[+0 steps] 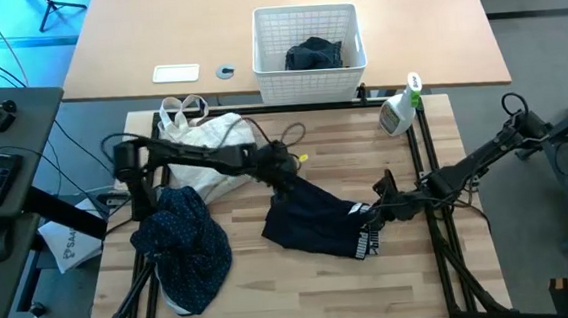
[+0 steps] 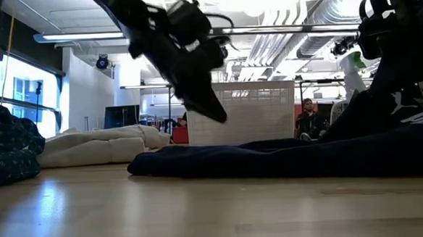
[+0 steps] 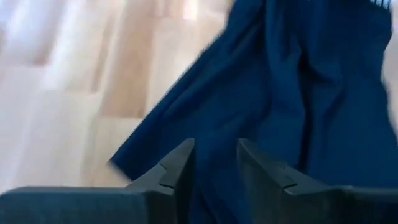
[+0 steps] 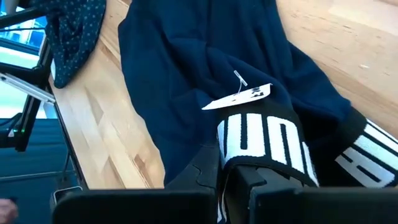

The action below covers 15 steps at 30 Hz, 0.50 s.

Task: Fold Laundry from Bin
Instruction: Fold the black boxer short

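A plain dark navy piece (image 1: 314, 222) lies spread on the wooden table. Its black waistband with white letters (image 1: 370, 238) is at its right end. My right gripper (image 1: 380, 210) is shut on that waistband. My left gripper (image 1: 287, 179) hangs over the piece's far left corner with a gap between its fingers. In the low view it (image 2: 215, 115) is clear of the cloth (image 2: 286, 154). In the left wrist view navy cloth (image 3: 280, 93) and bare wood lie beyond the fingertips. A navy dotted shirt (image 1: 182, 244) lies heaped at the near left. The white bin (image 1: 308, 39) stands beyond the table's far edge with dark laundry (image 1: 314, 54) inside. My right gripper pinches the piece's black lettered waistband (image 4: 261, 146) between its two fingers. The fingers slant down from the table's right side. The band is folded over the fingertips (image 4: 249, 183), which hides how many layers they have. That end is raised a little (image 2: 385, 102); the rest lies on the table.
A cream-white cloth bag (image 1: 207, 139) lies under the left arm at the far left. A spray bottle (image 1: 399, 111) stands at the far right corner. Bare wood (image 1: 303, 288) runs along the near edge.
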Tool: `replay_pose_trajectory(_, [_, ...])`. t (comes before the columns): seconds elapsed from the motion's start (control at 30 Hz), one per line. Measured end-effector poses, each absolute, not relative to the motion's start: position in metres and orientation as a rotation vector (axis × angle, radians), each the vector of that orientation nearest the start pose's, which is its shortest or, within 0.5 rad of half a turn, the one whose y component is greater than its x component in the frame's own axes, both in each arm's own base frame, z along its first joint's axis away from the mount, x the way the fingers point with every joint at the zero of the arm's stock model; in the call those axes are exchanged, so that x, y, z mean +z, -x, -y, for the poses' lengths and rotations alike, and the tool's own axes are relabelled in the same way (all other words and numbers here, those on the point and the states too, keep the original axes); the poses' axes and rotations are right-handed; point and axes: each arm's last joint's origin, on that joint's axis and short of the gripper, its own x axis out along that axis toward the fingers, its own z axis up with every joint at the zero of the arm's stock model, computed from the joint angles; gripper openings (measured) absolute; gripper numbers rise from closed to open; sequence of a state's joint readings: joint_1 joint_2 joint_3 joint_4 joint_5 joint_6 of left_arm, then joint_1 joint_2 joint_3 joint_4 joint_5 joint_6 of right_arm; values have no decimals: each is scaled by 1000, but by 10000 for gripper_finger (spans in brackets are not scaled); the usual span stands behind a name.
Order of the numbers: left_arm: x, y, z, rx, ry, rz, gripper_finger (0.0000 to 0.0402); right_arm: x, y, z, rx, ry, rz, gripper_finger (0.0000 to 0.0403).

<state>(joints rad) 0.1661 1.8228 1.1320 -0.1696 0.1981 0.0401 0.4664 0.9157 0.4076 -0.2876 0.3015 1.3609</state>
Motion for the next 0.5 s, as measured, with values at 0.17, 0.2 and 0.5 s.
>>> replay_pose_trajectory(0.17, [145, -385, -47, -125, 13, -876, 121, 178, -155, -69, -333, -990, -719, 3])
replay_pose_trajectory(0.2, [140, -386, -45, -135, 7, -898, 121, 178, -155, -69, -328, -990, -727, 3])
replay_pose_trajectory(0.5, [129, -386, -29, -65, -138, -977, 35, 178, -155, -70, -316, -993, -740, 3])
